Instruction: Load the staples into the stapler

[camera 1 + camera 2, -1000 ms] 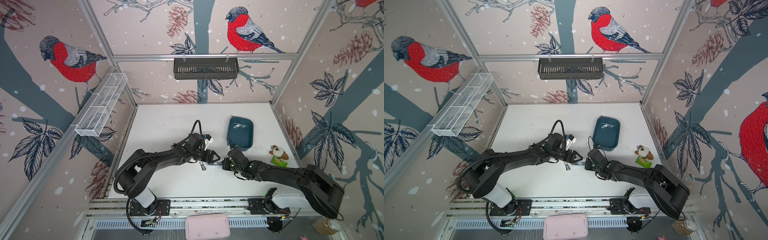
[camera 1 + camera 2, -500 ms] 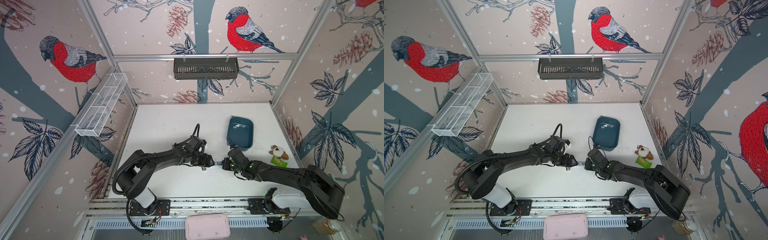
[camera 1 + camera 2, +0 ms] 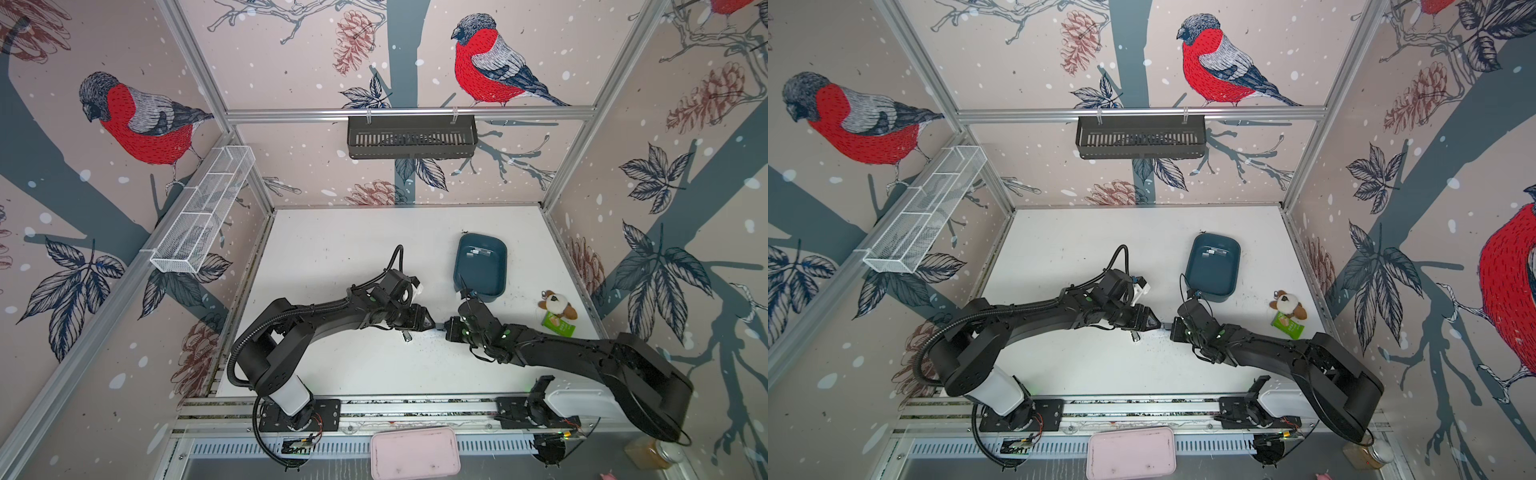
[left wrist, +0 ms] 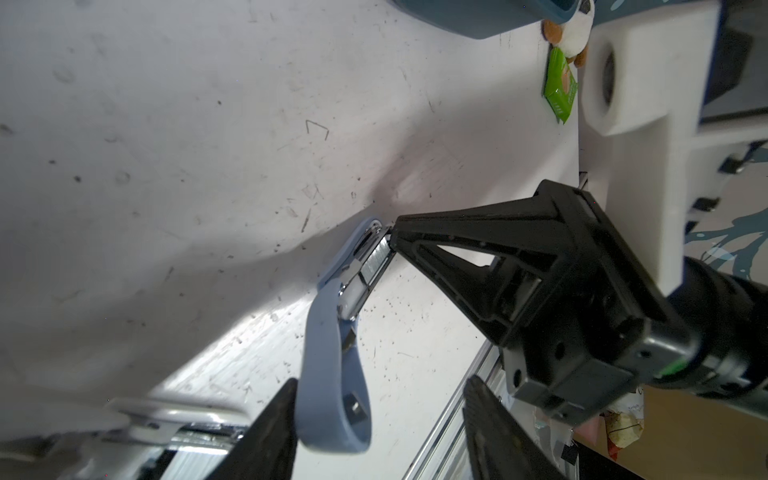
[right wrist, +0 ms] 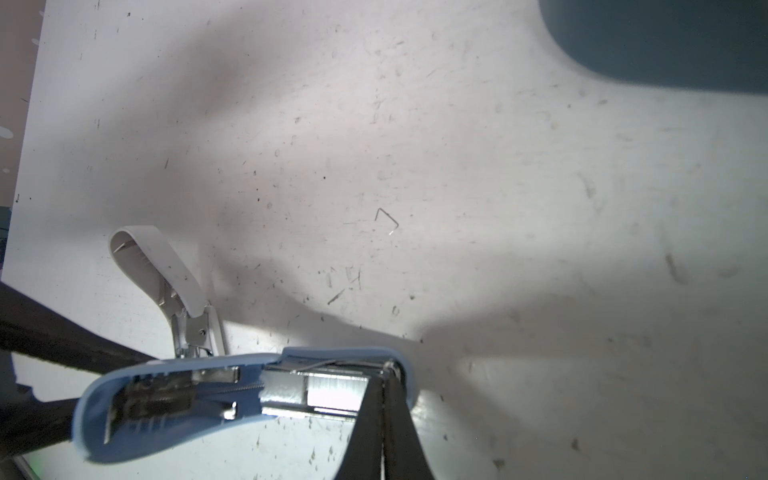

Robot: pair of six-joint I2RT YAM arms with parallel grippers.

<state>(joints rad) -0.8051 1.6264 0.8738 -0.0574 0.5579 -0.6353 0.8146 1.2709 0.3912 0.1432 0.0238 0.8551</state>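
The stapler (image 5: 137,399) is held open above the white table, its pale blue body (image 4: 332,353) up, and a separate white object lies on the table. A silvery strip of staples (image 5: 334,392) sits in the metal channel (image 4: 374,259). My right gripper (image 5: 384,374) is shut, its tips holding the channel's front end beside the strip, as the left wrist view also shows (image 4: 395,232). My left gripper (image 4: 380,432) is open around the stapler's rear end; one finger (image 4: 270,432) touches it, the other stands apart. In both top views the grippers (image 3: 428,322) (image 3: 445,325) nearly meet and hide the stapler.
A single loose staple (image 5: 386,220) lies on the table beyond the stapler. A dark blue tray (image 3: 498,266) stands behind the right gripper. A plush toy (image 3: 557,303) and green packet (image 3: 559,328) lie at the right. A pink box (image 3: 415,453) sits past the front rail.
My left gripper has barely shifted, and its jaws have narrowed around the stapler's rear. The right arm has barely moved.
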